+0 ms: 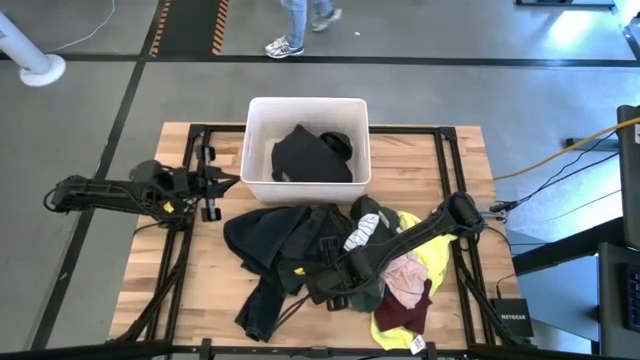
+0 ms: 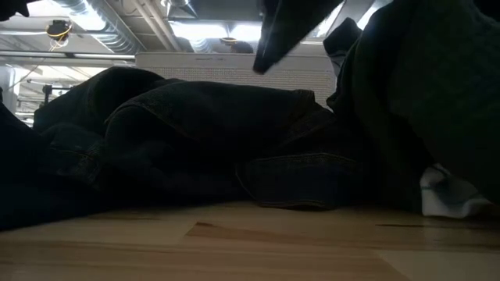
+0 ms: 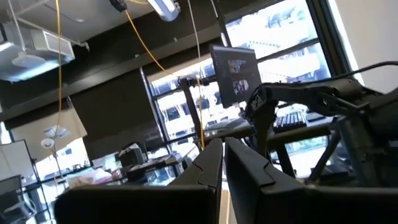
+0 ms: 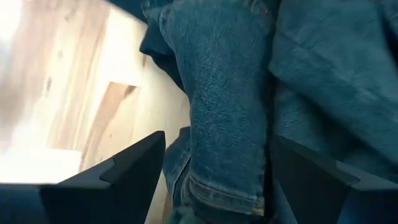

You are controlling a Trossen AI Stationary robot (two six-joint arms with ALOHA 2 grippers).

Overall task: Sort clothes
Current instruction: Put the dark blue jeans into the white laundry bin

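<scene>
A pile of clothes lies on the wooden table (image 1: pixel 200 290): a dark denim garment (image 1: pixel 275 240), a dark green one (image 1: pixel 372 292), a neon yellow one (image 1: pixel 432 258), a pale pink one (image 1: pixel 405 280) and a maroon one (image 1: pixel 405 315). A black garment (image 1: pixel 305 160) lies in the white bin (image 1: pixel 258 115). My right gripper (image 1: pixel 330 280) is open, above the denim (image 4: pixel 230 93), with nothing between the fingers. My left gripper (image 1: pixel 222 185) is shut and empty beside the bin's left wall. My right gripper (image 4: pixel 217 180) moves with its open fingers (image 4: pixel 124 174) above a hemmed denim fold (image 4: pixel 224 186), which lies on the table. The fingers do not touch the cloth.
The white bin stands at the table's far middle. Black frame rails (image 1: pixel 445 160) run along the table's edges. Bare wood shows at the near left. A person's legs (image 1: pixel 295 30) show on the floor beyond the table. In the low view the denim (image 2: pixel 211 140) fills most of the picture.
</scene>
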